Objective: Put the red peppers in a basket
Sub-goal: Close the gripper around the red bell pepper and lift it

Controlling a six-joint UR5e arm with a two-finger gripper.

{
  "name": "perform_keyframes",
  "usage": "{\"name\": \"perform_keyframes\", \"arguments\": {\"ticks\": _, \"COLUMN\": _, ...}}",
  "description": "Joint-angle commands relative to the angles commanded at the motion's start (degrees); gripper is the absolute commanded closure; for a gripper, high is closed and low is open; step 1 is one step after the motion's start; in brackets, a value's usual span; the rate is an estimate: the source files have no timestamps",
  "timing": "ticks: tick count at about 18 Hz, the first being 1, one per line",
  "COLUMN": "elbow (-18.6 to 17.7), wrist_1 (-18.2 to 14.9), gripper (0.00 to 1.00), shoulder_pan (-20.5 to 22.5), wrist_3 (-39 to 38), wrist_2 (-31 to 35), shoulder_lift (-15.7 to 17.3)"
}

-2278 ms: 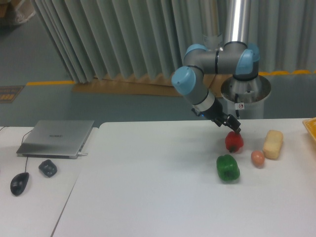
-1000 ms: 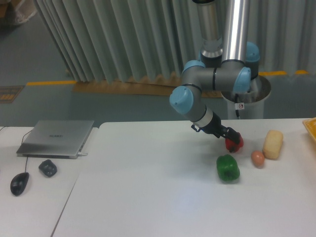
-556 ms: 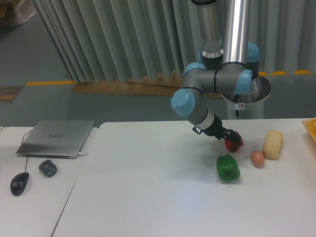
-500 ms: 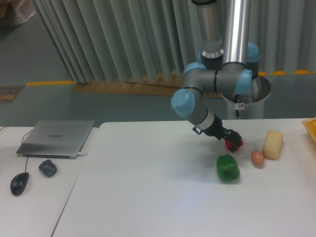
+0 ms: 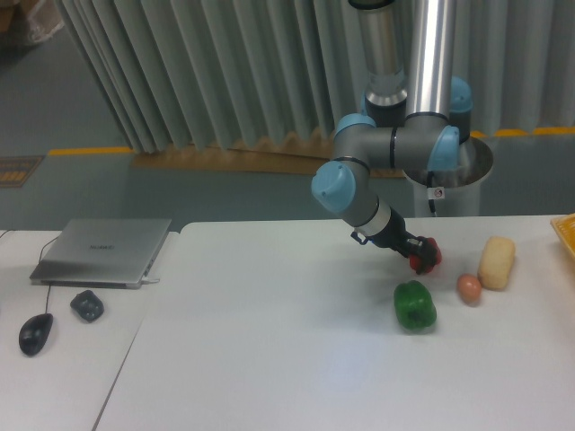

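Note:
The small glossy red pepper rests on the white table, right of centre. My gripper reaches in from its left and is shut on it, its dark fingers covering part of the pepper. At the right border of the frame, only a sliver of the yellow-orange basket rim shows, well to the right of the pepper.
A green bell pepper lies just below the held pepper. An orange-brown egg-like ball and a pale yellow block sit to its right. A laptop, a dark small object and a mouse rest on the left table.
My gripper came down from above the red pepper, shut on it from the left, and has not yet raised it off the table.

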Motion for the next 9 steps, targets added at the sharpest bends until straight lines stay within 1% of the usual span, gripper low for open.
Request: {"name": "perform_keyframes", "arguments": {"ticks": 9, "elbow": 2.3, "wrist_1": -0.3, "gripper": 0.37, "shoulder_pan": 0.0, "wrist_3": 0.2, "wrist_2": -0.9, "shoulder_lift": 1.5}}
